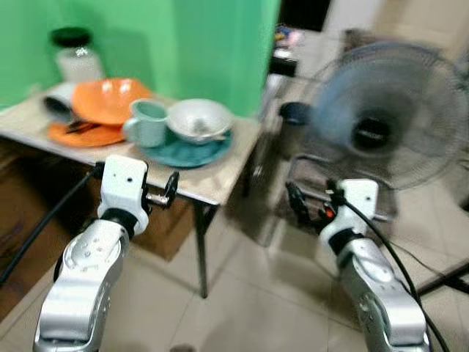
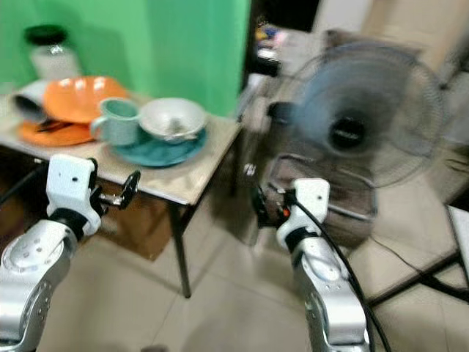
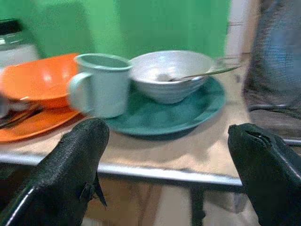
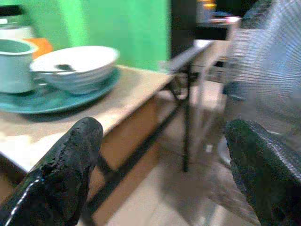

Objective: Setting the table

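A small beige table [image 1: 220, 176] holds a teal plate [image 1: 192, 152] with a white bowl [image 1: 199, 119] on it; a spoon [image 3: 202, 73] lies in the bowl. A pale green mug [image 1: 149, 122] stands at the plate's left edge. Further left an orange bowl [image 1: 110, 99] rests above an orange plate [image 1: 86, 135] with dark cutlery. My left gripper [image 1: 163, 192] is open, above and in front of the table's front edge. My right gripper [image 1: 302, 205] is open, off to the table's right, in front of a fan. Both hold nothing.
A large standing fan [image 1: 381, 117] is close on the right, its cable on the tiled floor [image 1: 249, 293]. A glass jar with a black lid [image 1: 75, 55] and a grey cup lying on its side [image 1: 58, 101] sit at the table's back left, before a green wall [image 1: 198, 37].
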